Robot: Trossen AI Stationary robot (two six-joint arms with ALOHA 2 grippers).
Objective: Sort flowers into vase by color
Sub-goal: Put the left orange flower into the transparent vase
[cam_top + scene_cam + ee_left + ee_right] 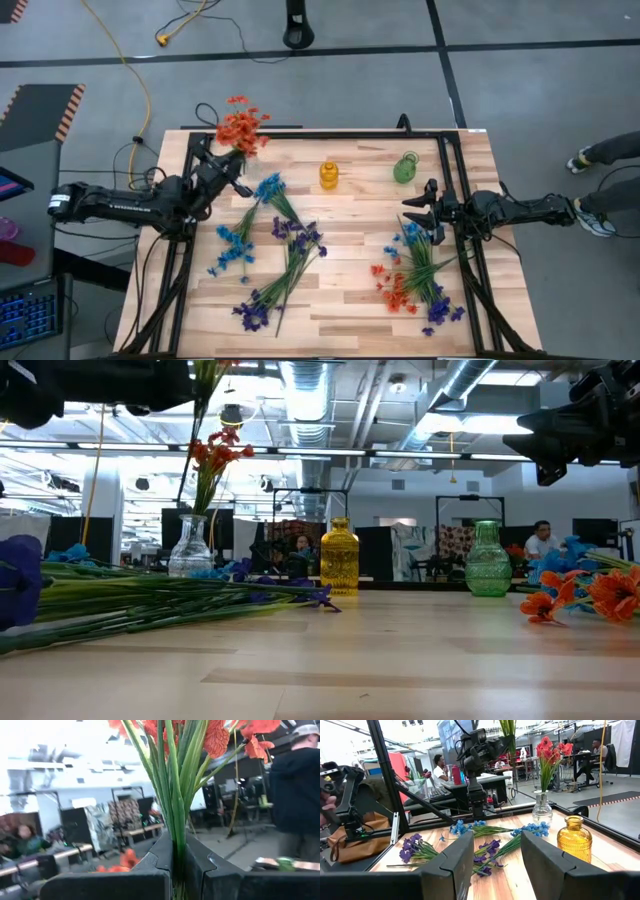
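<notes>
Stems run straight up through the left gripper [178, 870], whose fingers are pinched tight on a bunch of orange-red flowers [220, 735], the blossoms fanning out above the jaws. In the high view that gripper [228, 172] sits at the table's far left corner, just beside the clear vase [190, 546], which already holds orange-red blooms; whether the held stems are lined up over its mouth or merely next to it cannot be told. The move in hand appears to turn on that alignment, since long upright stems must drop along their own axis into a narrow neck. Toward the middle lie loose blue flowers [240, 240] and purple flowers [290, 262], stems slanting across the boards, nearer the left arm. Further along stand the yellow vase [329, 175] and the green vase [405, 168], both without flowers. On the right, the right gripper [424, 210] hovers with its jaws spread and nothing between them, above a mixed heap [420, 275] of blue, orange and purple sprigs that lies just toward the near edge from it.
</notes>
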